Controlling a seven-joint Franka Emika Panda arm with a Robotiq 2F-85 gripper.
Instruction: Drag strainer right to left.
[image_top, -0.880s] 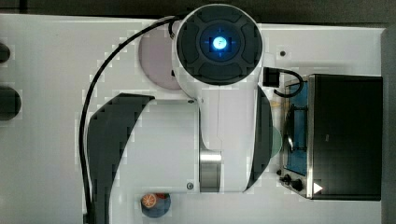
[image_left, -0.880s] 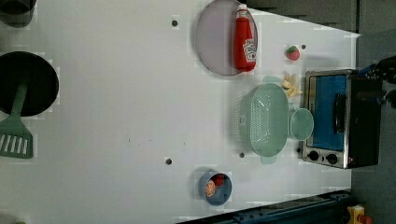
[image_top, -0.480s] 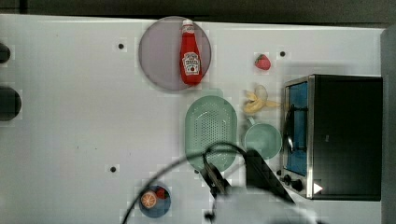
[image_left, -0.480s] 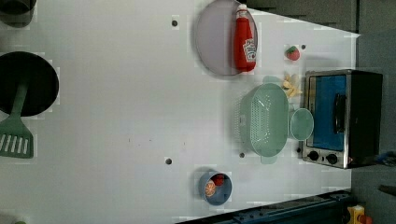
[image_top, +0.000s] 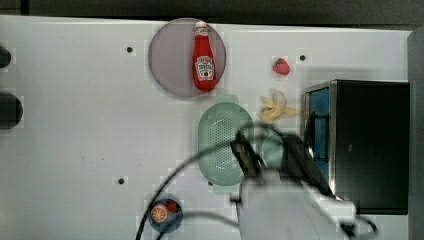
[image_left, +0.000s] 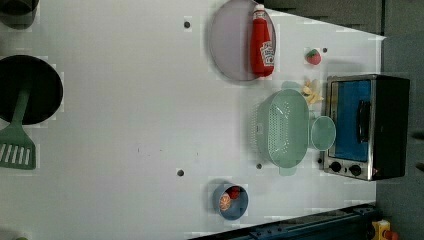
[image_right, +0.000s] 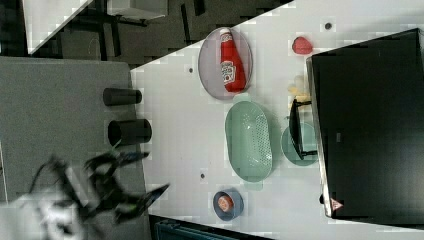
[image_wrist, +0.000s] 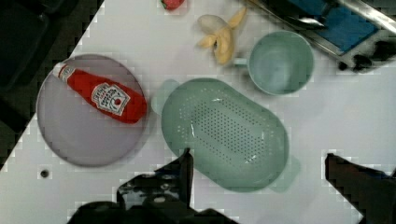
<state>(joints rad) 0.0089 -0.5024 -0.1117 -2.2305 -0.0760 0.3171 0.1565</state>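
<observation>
- The white table runs across the whole top view.
- At the top view's left edge two black shapes are cut off. The left view shows more: a black pan with a green spatula lying over its rim.
- Next comes a round grey plate. A red ketchup bottle lies flat on it.
- Near the table's lower edge in the top view sits a small blue bowl with bits of fruit in it. They are too small to name for sure.
- The strainer sits right side up on the table, just below the plate in the top view, with its holes facing up. A blurry dark cable and part of the robot arm cover its lower right side there.
- The gripper hangs above the strainer and is not touching it. In the wrist view its two dark fingers stand wide apart, with nothing between them. Both are cut off by the picture's edge.
- A peeled banana lies just to the right of the strainer.
- The green cup stands just beside the strainer, between it and the oven. In the top view the arm hides most of it.
- A strawberry lies alone, up past the banana.
- The toaster oven stands far right. Its top is dark and its door is blue.
</observation>
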